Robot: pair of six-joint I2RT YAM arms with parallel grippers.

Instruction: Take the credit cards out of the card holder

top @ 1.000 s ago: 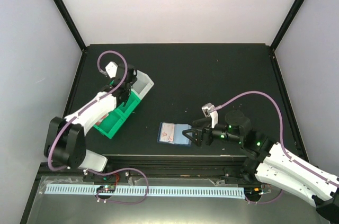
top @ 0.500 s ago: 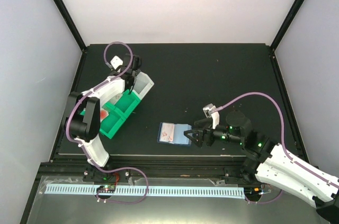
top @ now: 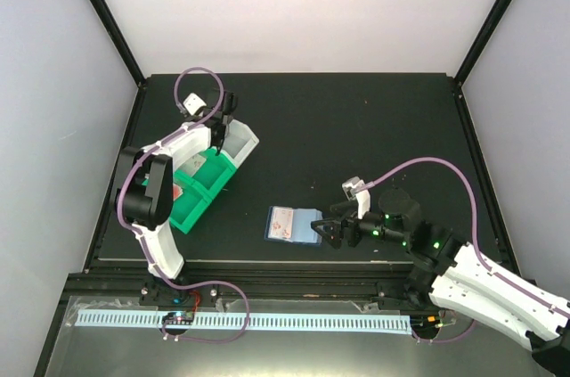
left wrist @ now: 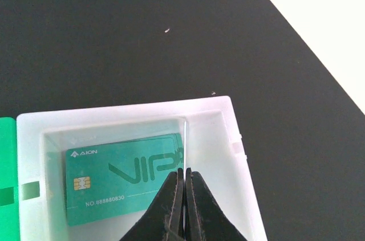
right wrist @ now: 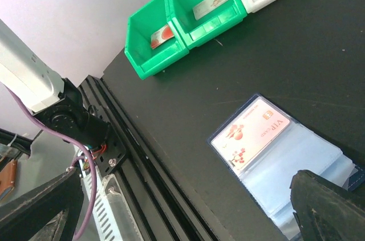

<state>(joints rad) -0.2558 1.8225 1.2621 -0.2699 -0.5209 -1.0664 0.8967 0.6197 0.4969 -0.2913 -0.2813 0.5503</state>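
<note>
Teal card (left wrist: 122, 181), white bin (left wrist: 131, 110), pale-blue card holder (right wrist: 296, 164), green bins (right wrist: 154, 61).

At least five credit cards (top: 283, 223) are showing: one edge-on in my left gripper, a white card (right wrist: 249, 134) in the one card holder (right wrist: 296, 164), a red-orange card (right wrist: 161, 36) and a pale card (right wrist: 211, 3) in two green bins (right wrist: 151, 61), a teal card (left wrist: 122, 181) in the single white bin (left wrist: 219, 133).

Open card holder (right wrist: 302, 164) at lower right, a white VIP card (right wrist: 255, 134) in its left pocket; green bins (right wrist: 182, 24) at top
</note>
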